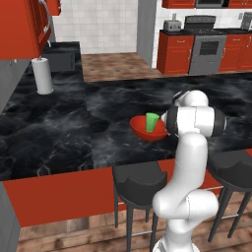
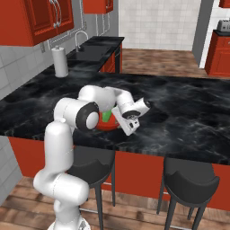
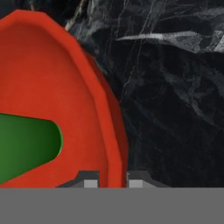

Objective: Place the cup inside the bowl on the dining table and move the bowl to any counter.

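Item one, your gripper [image 3: 113, 177]: in the hand view its two dark fingertips [image 3: 89, 178] stand close together with the red rim of the bowl [image 3: 57, 105] running down between them, one tip inside the wall and one outside. The jaws are nearly closed and pinch that rim, so you have the bowl gripped by its edge. In the left base view the arm's elbow hides the hand itself.

Item two, the bowl [image 1: 142, 129]: wide, shallow, red. In the left base view it appears tipped, its open side leaning away from the arm. It sits over the dining table [image 1: 54, 133], close to the near edge, above the two dark stools [image 1: 140, 184]. You cannot tell from these views whether its base touches the marble.

Item three, the cup [image 1: 152, 121]: small, bright green, inside the bowl. In the right base view you see only a sliver of the cup [image 2: 106, 117] behind the forearm.

Item four, surroundings: a paper towel roll [image 1: 43, 75] stands upright at the far left of the marble top, well apart from the bowl. A counter [image 1: 174, 33] with red cabinets runs beside the stove [image 1: 207, 49] at the back.
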{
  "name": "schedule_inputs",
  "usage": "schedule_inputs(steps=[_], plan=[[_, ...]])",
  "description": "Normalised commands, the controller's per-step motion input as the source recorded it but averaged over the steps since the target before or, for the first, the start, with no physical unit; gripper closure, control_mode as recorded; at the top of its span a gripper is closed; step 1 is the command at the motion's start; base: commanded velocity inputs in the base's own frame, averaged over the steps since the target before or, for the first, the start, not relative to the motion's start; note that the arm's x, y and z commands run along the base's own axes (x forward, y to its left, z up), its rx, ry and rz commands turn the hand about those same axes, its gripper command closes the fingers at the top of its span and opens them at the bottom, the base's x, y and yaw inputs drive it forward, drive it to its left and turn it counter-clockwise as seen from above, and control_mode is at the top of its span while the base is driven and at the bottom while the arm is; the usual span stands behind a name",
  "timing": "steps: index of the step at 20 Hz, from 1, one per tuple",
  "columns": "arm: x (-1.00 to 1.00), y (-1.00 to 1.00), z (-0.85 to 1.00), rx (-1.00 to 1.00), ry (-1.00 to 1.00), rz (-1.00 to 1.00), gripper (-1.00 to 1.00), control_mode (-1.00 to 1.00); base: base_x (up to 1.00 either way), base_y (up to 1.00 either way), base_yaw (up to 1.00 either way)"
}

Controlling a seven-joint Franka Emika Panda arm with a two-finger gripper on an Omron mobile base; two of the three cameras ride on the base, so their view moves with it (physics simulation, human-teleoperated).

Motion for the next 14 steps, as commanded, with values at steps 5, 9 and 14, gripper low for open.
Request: schedule_inputs(steps=[5,9,14], plan=[[-0.14,0.00,0.13,0.00,-0.02,0.00,1.00,-1.00,0.00,0.00,0.00],[-0.22,0.00,0.19,0.00,-0.03,0.00,1.00,-1.00,0.00,0.00,0.00],[-0.30,0.00,0.13,0.00,-0.03,0.00,1.00,-1.00,0.00,0.00,0.00]])
